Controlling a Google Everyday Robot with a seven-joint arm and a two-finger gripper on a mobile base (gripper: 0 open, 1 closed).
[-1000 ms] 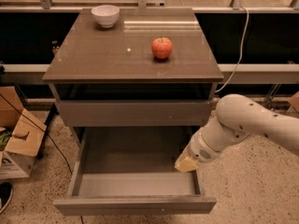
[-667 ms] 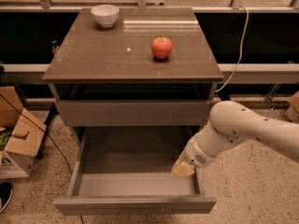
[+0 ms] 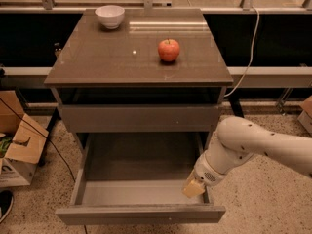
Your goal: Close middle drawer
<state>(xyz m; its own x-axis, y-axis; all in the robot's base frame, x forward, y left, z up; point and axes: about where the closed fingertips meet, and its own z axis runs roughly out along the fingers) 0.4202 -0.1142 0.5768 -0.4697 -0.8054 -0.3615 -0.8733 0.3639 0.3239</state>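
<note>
The middle drawer [image 3: 139, 213] is pulled far out of the grey-brown cabinet, and its inside is bare. Its plain flat front sits at the bottom of the view. The closed drawer front [image 3: 141, 118] just under the glossy tabletop [image 3: 136, 57] is a different drawer. My gripper [image 3: 193, 188] comes in from the right on the white arm [image 3: 258, 147]. It hangs over the drawer's right front corner, just behind the front panel.
A red apple [image 3: 168, 50] and a white bowl [image 3: 109, 16] stand on the tabletop. Open cardboard boxes [image 3: 19, 145] lie on the floor at left, with a black cable across them. A white cable [image 3: 248, 52] hangs at the back right. The floor is speckled.
My gripper and forearm have moved left and down towards the drawer's front right corner. The drawer has not moved.
</note>
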